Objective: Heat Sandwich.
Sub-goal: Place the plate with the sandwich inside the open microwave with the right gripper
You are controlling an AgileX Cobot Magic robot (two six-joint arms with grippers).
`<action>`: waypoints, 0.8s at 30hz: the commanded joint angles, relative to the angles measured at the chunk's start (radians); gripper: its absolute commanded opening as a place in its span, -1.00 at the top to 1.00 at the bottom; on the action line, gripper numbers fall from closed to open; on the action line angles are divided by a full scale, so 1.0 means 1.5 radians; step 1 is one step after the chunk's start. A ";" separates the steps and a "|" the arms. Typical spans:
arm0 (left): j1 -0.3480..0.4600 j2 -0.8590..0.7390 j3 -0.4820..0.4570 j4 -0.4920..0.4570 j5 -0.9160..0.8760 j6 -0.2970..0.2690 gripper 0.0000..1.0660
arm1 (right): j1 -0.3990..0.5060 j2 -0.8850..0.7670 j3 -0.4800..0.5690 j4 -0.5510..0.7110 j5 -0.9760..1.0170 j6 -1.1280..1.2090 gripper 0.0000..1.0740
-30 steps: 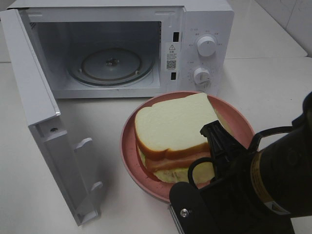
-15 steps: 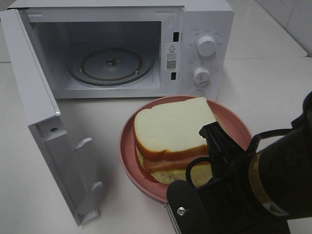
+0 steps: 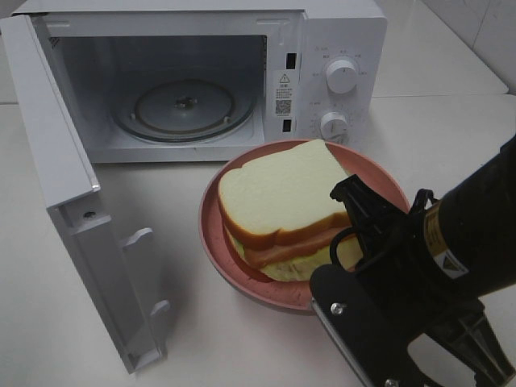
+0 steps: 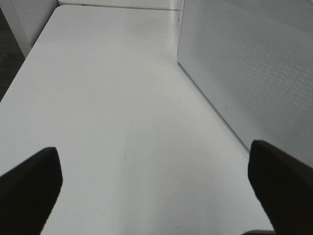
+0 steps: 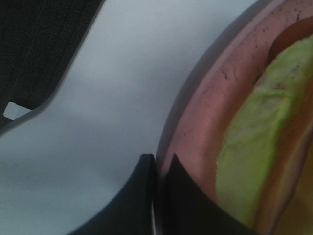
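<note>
1. Sandwich (image 3: 278, 210): stacked on pink plate (image 3: 211, 242), just before the open microwave (image 3: 339, 32).
2. Right gripper (image 5: 157, 169): clamped on the plate's rim; best kept level so the stack doesn't slide.
3. Glass turntable (image 3: 184, 109): likely target; door (image 3: 72, 210) swung aside.
4. Left gripper (image 4: 156, 186): jaws apart, over bare worktop (image 4: 122, 98).

Pinches the rim of the pink plate (image 5: 195, 122) with the right gripper (image 5: 156, 193), jaws closed tight, right arm (image 3: 472, 242) slanting in from the lower right of the exterior high view. Holds the left gripper (image 4: 156, 183) spread wide, one dark finger (image 4: 29, 181) at each lower corner of the left wrist view.
</note>
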 commanded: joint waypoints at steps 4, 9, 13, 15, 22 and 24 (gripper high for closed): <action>0.001 -0.005 0.001 0.000 -0.005 -0.003 -0.84 | -0.086 -0.005 -0.001 0.096 -0.037 -0.189 1.00; 0.001 -0.005 0.001 0.000 -0.005 -0.003 -0.84 | -0.139 -0.005 -0.001 0.138 -0.055 -0.271 1.00; 0.001 -0.005 0.001 0.000 -0.005 -0.003 -0.84 | -0.165 -0.005 -0.001 0.143 -0.056 -0.304 1.00; 0.001 -0.005 0.001 0.000 -0.005 -0.003 -0.84 | -0.171 -0.005 -0.001 0.143 -0.056 -0.313 1.00; 0.001 -0.005 0.001 0.000 -0.005 -0.003 -0.84 | -0.197 -0.003 -0.005 0.160 -0.059 -0.335 1.00; 0.001 -0.005 0.001 0.000 -0.005 -0.003 -0.84 | -0.197 0.001 -0.013 0.165 -0.057 -0.335 1.00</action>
